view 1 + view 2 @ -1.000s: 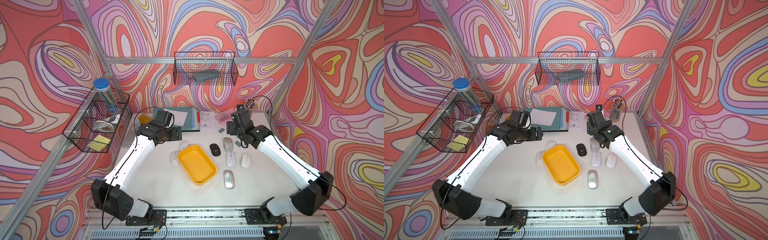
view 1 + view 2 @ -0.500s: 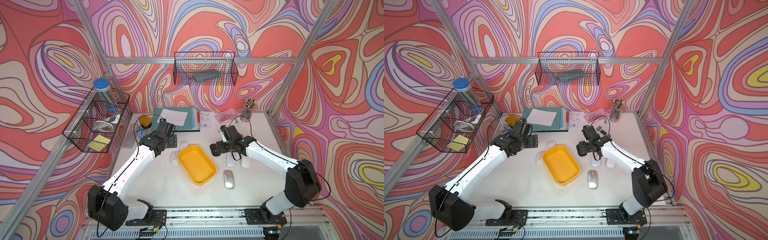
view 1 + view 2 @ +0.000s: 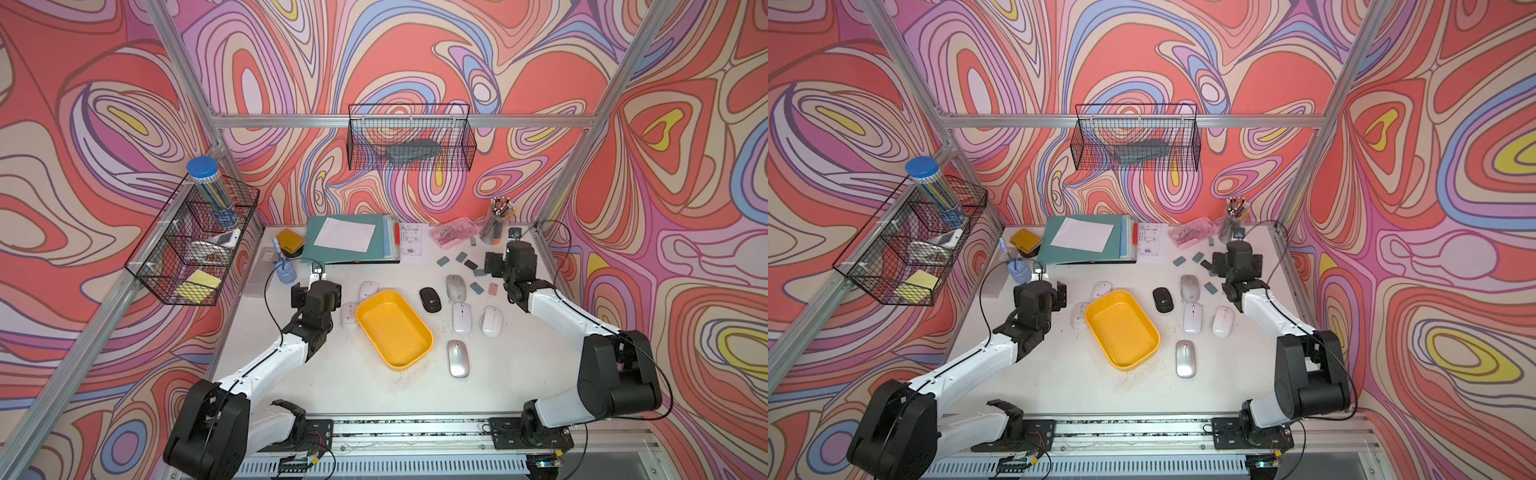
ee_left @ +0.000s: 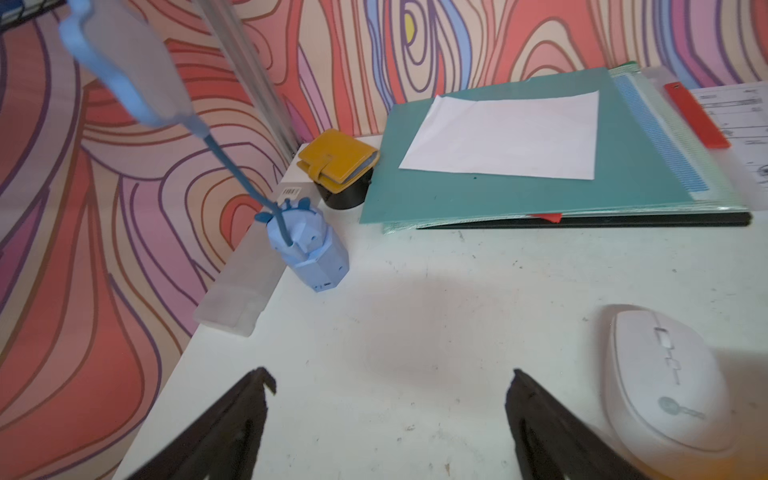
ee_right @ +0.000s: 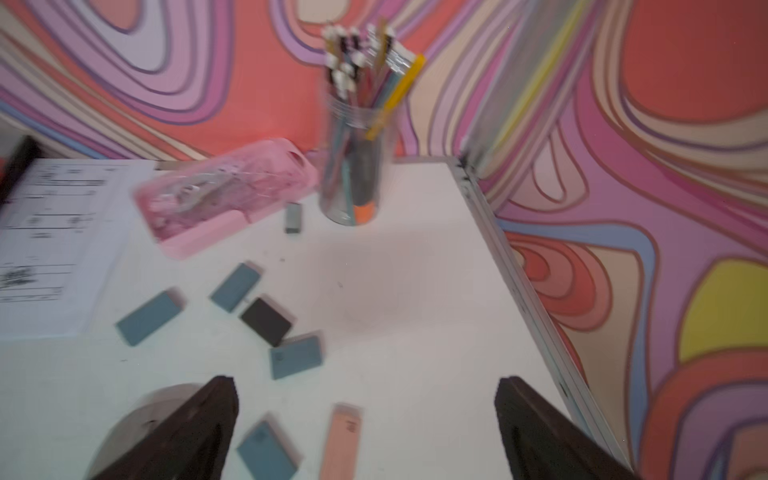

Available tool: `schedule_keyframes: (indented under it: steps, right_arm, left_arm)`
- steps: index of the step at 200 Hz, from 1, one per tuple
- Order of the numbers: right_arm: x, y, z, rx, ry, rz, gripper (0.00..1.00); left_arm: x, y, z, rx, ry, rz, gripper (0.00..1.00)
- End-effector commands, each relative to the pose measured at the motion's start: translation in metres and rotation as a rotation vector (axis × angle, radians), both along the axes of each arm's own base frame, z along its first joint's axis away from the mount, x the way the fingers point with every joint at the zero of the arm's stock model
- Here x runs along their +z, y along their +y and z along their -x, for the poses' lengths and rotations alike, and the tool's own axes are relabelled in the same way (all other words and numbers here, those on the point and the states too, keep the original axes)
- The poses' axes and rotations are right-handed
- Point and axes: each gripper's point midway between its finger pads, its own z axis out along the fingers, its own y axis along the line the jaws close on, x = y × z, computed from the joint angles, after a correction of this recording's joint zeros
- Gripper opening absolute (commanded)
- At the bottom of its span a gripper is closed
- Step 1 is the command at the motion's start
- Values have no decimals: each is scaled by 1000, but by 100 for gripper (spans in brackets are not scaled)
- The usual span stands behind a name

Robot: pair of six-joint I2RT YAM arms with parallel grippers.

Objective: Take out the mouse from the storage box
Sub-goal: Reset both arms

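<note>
- Storage box (image 3: 395,328): shallow yellow bin, sits mid-table at a slant, long axis running far-left to near-right. Its whole yellow floor shows in both top views.
- Table (image 3: 332,374): white and scuffed. It carries seven mice, all outside the box.
- Left of the box: two pale mice, one by the far-left corner (image 3: 368,289) and one by the left rim (image 3: 349,314). Both are just beside the box; I cannot tell whether they touch it.
- Right of the box: black mouse (image 3: 430,299), with a grey mouse (image 3: 456,287) just right of it. Nearer, two white mice lie side by side (image 3: 462,317) (image 3: 492,321). Nearest is a silver mouse (image 3: 458,358), beside the box's near-right end.
- Left gripper (image 4: 390,376): left of the box, pointing toward the far edge. Its fingers (image 4: 232,424) stand wide apart over bare table, holding nothing. In the left wrist view a pale mouse (image 4: 665,382) lies just outside one finger.
- Right gripper (image 5: 368,382): far right of the table, well apart from the box. Its fingers (image 5: 195,428) are spread wide and grip nothing. The right wrist view is blurred.
- Around the right gripper: small grey, black and pink eraser blocks (image 3: 443,261), scattered.
- Far edge, left to right: yellow wallet (image 3: 291,240), teal folder (image 3: 345,249) under a white sheet, pink clear case (image 3: 453,232), pencil cup (image 3: 496,220).
</note>
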Motion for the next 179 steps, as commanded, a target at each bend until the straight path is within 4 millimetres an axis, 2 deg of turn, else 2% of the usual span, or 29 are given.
schedule_keyframes:
  steps: [1, 11, 22, 29, 43, 60, 84, 113, 131, 148, 159, 166, 170, 179]
  right_arm:
    - [-21, 18, -2, 55, -68, -28, 98]
    - [-38, 19, -1, 64, -40, -15, 98]
    - [-54, 17, 1, 66, -57, 3, 98]
    - [-58, 15, 4, 56, -100, 2, 98]
    - [-52, 18, 4, 85, -168, -41, 98]
    - [-59, 13, 3, 69, -192, -45, 98]
    - [-59, 13, 9, 93, -217, -82, 98]
    - [-65, 10, 15, 92, -250, -91, 98]
    - [-65, 9, 15, 91, -250, -91, 98]
    - [-65, 9, 15, 90, -254, -88, 98]
    - [-64, 8, 15, 88, -263, -84, 98]
    - [-65, 9, 15, 89, -256, -87, 98]
    - [-64, 9, 15, 90, -259, -88, 98]
    - [-65, 9, 15, 88, -258, -87, 98]
  left_arm:
    - [8, 16, 4, 78, -191, 0, 91]
    - [-5, 22, 5, 112, -180, -2, 97]
    - [-21, 20, 4, 93, -153, 2, 99]
    - [-19, 21, 4, 99, -186, -10, 99]
    - [-24, 20, 1, 89, -150, 6, 99]
    - [-30, 13, -10, 2, -97, 43, 99]
    - [-30, 4, -6, -72, -109, 60, 99]
    - [-23, 7, 4, -89, -136, 35, 99]
    - [-18, 9, 1, -102, -119, -50, 99]
    - [-21, 21, -4, -62, -149, -64, 99]
    - [-25, 19, -9, -85, -183, -48, 99]
    - [-38, 17, -15, -108, -159, -36, 99]
    - [-36, 18, -19, -121, -186, -36, 99]
    - [-38, 23, -14, -107, -198, -19, 99]
